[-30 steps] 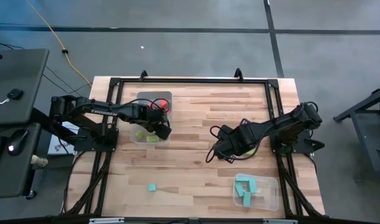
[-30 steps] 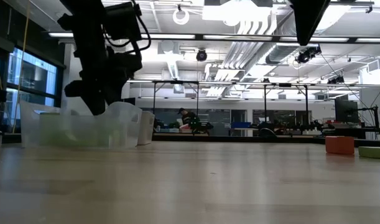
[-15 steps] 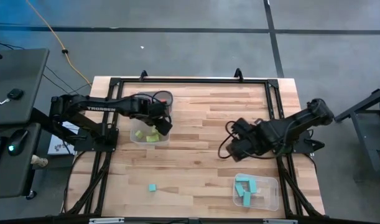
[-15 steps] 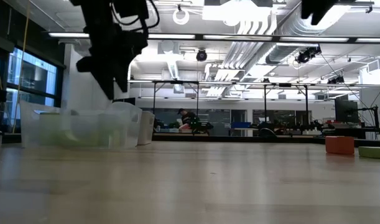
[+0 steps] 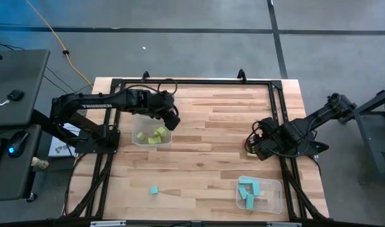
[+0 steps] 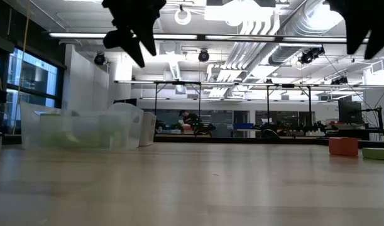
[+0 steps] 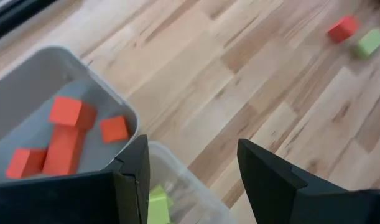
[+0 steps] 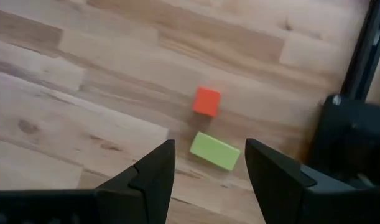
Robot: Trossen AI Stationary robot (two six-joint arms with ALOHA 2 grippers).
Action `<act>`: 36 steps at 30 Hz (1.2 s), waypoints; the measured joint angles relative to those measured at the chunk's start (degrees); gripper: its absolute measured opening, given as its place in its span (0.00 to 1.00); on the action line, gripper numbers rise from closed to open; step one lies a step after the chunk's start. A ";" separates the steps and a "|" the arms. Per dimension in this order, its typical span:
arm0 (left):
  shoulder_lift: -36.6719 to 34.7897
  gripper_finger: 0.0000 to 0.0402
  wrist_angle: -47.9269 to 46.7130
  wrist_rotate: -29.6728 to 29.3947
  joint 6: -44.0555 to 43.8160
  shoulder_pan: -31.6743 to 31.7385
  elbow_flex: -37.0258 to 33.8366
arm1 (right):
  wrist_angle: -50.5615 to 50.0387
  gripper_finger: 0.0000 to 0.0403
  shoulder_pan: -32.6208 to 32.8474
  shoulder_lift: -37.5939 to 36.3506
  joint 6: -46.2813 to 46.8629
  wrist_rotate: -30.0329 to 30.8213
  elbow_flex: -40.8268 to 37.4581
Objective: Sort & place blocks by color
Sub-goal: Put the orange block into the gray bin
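Starting at the left — left gripper (image 5: 172, 119) hangs above the table over the rim between two clear tubs, fingers partly open with nothing between them. Tub of red blocks (image 7: 65, 134) sits at the far side, mostly hidden under the arm in the high view; the wrist view shows about four red pieces inside. Just in front of it, touching or nearly so, the tub of lime green blocks (image 5: 151, 135) holds a handful of green pieces. Nearer the front edge, one loose teal block (image 5: 154, 190) lies alone on the wooden table (image 5: 198, 157), well apart from everything.

Moving right — right gripper (image 8: 208, 180) hovers near the right frame rail, fingers parted and empty, pointed down at a loose red cube (image 8: 207, 101) and a lime green bar (image 8: 215, 150) lying just beside each other on the wood. Front right corner: tub of teal blocks (image 5: 249, 191), several teal pieces inside.
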 joint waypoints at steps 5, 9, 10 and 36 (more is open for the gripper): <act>0.00 0.42 0.00 -0.09 1.29 0.00 3.15 | 5.67 0.46 -0.19 -3.42 3.34 -3.01 -7.82; 0.00 0.42 0.64 -0.13 1.95 0.00 4.32 | 13.08 0.47 -1.05 -4.58 5.56 -4.12 -13.76; 0.00 0.42 0.77 -0.12 1.94 0.00 4.42 | 15.15 0.47 -1.40 -4.58 5.62 -4.29 -15.00; 0.00 0.42 0.78 -0.09 1.94 0.00 4.50 | 32.05 0.50 -16.53 3.76 -2.58 -10.77 -23.93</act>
